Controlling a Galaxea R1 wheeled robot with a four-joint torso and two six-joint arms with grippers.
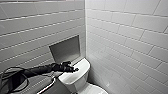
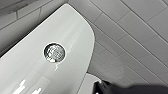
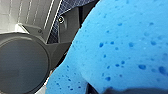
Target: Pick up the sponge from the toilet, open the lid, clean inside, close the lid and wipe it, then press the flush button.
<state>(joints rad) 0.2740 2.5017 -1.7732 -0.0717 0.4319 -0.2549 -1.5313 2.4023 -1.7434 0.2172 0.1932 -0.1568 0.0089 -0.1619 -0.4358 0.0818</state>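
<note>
The white toilet (image 1: 75, 75) stands in the corner, its tank top under my left gripper (image 1: 73, 69). That gripper comes in from the left, hovers just over the tank top and is shut with nothing in it. In the left wrist view the round chrome flush button (image 2: 54, 52) sits in the glossy tank top (image 2: 37, 72), close below the wrist. A strip of the lid (image 1: 97, 90) shows at the lower edge of the head view, lying flat. The blue sponge (image 3: 120, 50) looms large and very close in the right wrist view, with my right gripper shut on it.
Tiled walls close in behind the toilet and on its right (image 1: 130, 50). A recessed niche (image 1: 65, 50) sits in the back wall above the tank. A metal rail (image 1: 47, 86) and dark cables (image 1: 12, 80) lie at the lower left.
</note>
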